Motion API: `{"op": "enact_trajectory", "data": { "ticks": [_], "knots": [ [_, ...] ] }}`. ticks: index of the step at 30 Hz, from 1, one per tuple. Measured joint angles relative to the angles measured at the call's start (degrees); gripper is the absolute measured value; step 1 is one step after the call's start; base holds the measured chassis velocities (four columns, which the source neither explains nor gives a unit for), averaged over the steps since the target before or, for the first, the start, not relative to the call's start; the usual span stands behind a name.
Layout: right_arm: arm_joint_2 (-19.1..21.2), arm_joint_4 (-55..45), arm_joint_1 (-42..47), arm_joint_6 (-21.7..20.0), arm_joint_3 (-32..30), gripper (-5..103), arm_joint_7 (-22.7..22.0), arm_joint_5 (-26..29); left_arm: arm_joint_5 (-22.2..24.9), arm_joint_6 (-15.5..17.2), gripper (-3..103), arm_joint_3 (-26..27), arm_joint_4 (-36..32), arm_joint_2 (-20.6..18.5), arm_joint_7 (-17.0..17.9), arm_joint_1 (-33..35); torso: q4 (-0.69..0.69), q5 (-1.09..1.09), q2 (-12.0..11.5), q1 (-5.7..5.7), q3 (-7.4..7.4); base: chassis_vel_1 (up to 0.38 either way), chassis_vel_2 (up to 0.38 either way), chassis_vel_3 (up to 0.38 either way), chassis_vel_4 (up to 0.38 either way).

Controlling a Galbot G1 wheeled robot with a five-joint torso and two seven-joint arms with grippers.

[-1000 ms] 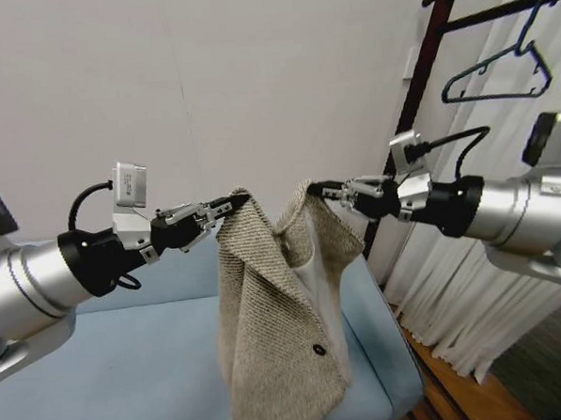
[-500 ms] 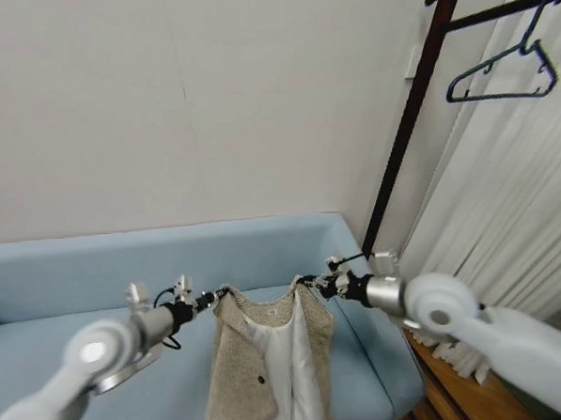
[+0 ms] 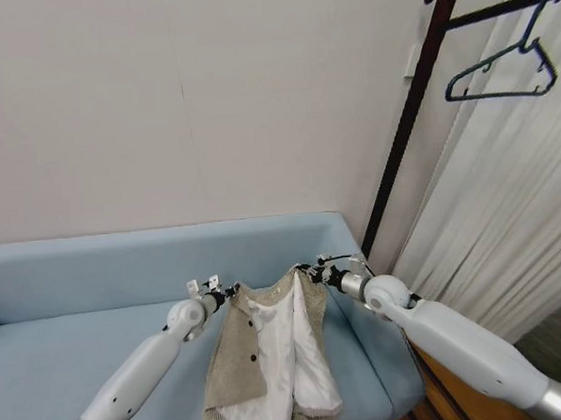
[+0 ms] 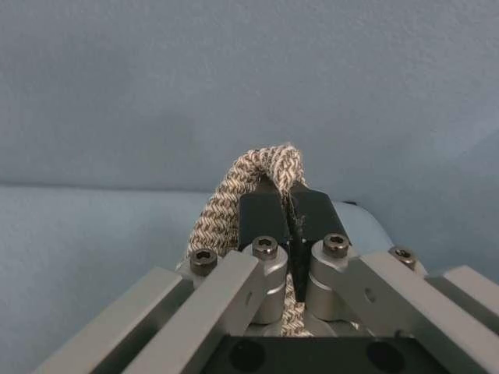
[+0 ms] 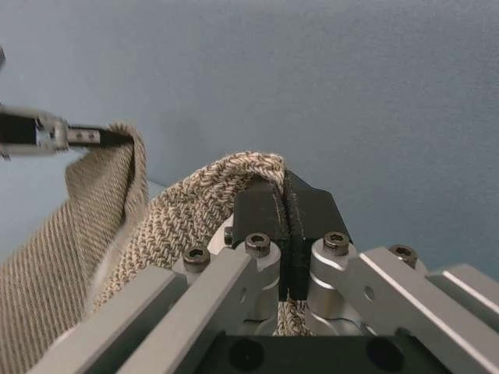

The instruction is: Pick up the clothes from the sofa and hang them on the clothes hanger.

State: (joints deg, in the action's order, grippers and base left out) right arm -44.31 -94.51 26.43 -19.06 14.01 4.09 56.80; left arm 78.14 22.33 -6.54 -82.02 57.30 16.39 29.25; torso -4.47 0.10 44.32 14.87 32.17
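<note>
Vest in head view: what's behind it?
The vest hangs between the left gripper and the right gripper, both shut on its shoulders. Behind it is the blue sofa, backrest and seat. The patch of cushion directly behind the fabric is covered.

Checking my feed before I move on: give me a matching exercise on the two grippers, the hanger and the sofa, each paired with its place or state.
Things:
1. left gripper
2. right gripper
3. hanger
4. sofa

Places or states:
A. light blue, behind the held-up jacket
B. bare, up on the dark rack
C. shut on the jacket's shoulder on the robot's right
D. shut on the jacket's shoulder on the robot's left

Pairs: 1-D, 2-C, 3-B, 4-A
</note>
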Motion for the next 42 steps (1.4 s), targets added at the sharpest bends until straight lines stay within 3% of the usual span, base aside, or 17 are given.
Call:
{"op": "enact_trajectory", "data": {
  "ticks": [5, 8, 15, 16, 21, 24, 25, 26, 27, 32, 35, 38, 42],
  "knots": [
    [-3.15, 6.12, -1.09, 1.91, 0.63, 0, 1.05, -7.02, -3.06, 0.41, 1, -1.58, 5.83, 0.18, -1.08, -4.28, 0.01, -0.01, 0.0, 0.0, 0.01, 0.0, 0.0, 0.0, 0.0],
    [-4.34, 8.17, -1.71, 2.5, 0.62, 0, 1.09, -8.42, -3.97, 0.94, 1, -1.79, 7.72, -0.06, -1.9, -5.22, 0.01, -0.02, 0.0, 0.0, 0.0, 0.0, 0.0, 0.0, 0.0],
    [-10.32, 16.91, -3.92, 4.56, 0.58, 0, 0.68, -14.23, -8.86, 3.32, 1, -2.14, 15.17, 0.3, -8.71, -7.17, 0.03, -0.01, 0.01, 0.0, 0.0, 0.0, 0.0, 0.0, 0.0],
    [-11.93, 19.23, -4.03, 4.99, 0.71, 0, 0.42, -15.63, -11.53, 3.56, 1, -2.25, 17.94, 1.29, -11.25, -7.46, 0.03, -0.02, 0.01, 0.0, 0.0, 0.0, 0.0, 0.0, 0.0],
    [-16.16, 27.55, -3.83, 7.87, 1.13, 0, 0.37, -21.59, -19.88, 2.73, 1, -2.63, 29.36, 7.44, -15.11, -9.26, 0.0, -0.03, 0.01, 0.0, 0.0, 0.0, 0.0, 0.0, 0.0],
    [-17.11, 29.73, -3.66, 8.17, 0.73, 0, 0.2, -22.78, -22.57, 1.64, 1, -2.63, 32.86, 9.55, -16.25, -10.32, 0.0, -0.01, 0.0, 0.01, 0.01, 0.0, 0.0, 0.0, 0.0],
    [-17.62, 30.92, -3.58, 8.26, 0.46, 5, -0.15, -23.44, -24.11, 0.96, -2, -2.63, 34.85, 10.72, -16.52, -11.07, -0.02, -0.02, 0.01, 0.0, 0.0, 0.0, 0.0, 0.0, 0.0],
    [-18.11, 32.21, -3.46, 8.57, 0.1, 10, -0.3, -24.34, -25.55, 0.55, 2, -2.56, 37.29, 12.12, -17.07, -12.13, -0.02, -0.01, 0.01, 0.0, 0.0, 0.0, 0.0, 0.0, 0.0],
    [-18.11, 32.21, -3.46, 8.57, 0.1, 10, -0.3, -24.34, -25.55, 0.55, 2, -2.56, 37.29, 12.12, -17.07, -12.13, -0.02, -0.01, 0.01, 0.0, 0.0, 0.0, 0.0, 0.0, 0.0],
    [-18.33, 33.31, -2.96, 8.98, -0.43, 27, -0.39, -25.29, -26.23, 1.3, 18, -2.28, 38.43, 12.89, -18.13, -12.93, 0.0, -0.01, 0.0, 0.0, 0.0, 0.0, 0.0, 0.0, 0.0],
    [-17.58, 32.47, -2.53, 8.7, -0.97, 43, -0.54, -25.06, -26.21, 3.21, 34, -1.35, 35.91, 10.82, -20.04, -11.35, 0.0, 0.0, 0.01, 0.0, 0.0, 0.0, 0.0, 0.0, 0.0],
    [-16.93, 31.82, -2.37, 8.23, -1.36, 48, -0.51, -24.54, -26.2, 3.5, 39, -0.63, 34.63, 8.92, -22.15, -9.77, 0.01, -0.02, 0.01, -0.01, 0.0, 0.0, 0.0, 0.0, 0.0],
    [-16.08, 31.27, -2.13, 7.92, -2.15, 64, -0.52, -23.92, -26.17, 3.27, 56, 0.78, 32.34, 5.73, -23.82, -7.15, 0.03, -0.02, 0.01, -0.01, 0.0, 0.0, 0.0, 0.0, 0.0]
  ]
}}
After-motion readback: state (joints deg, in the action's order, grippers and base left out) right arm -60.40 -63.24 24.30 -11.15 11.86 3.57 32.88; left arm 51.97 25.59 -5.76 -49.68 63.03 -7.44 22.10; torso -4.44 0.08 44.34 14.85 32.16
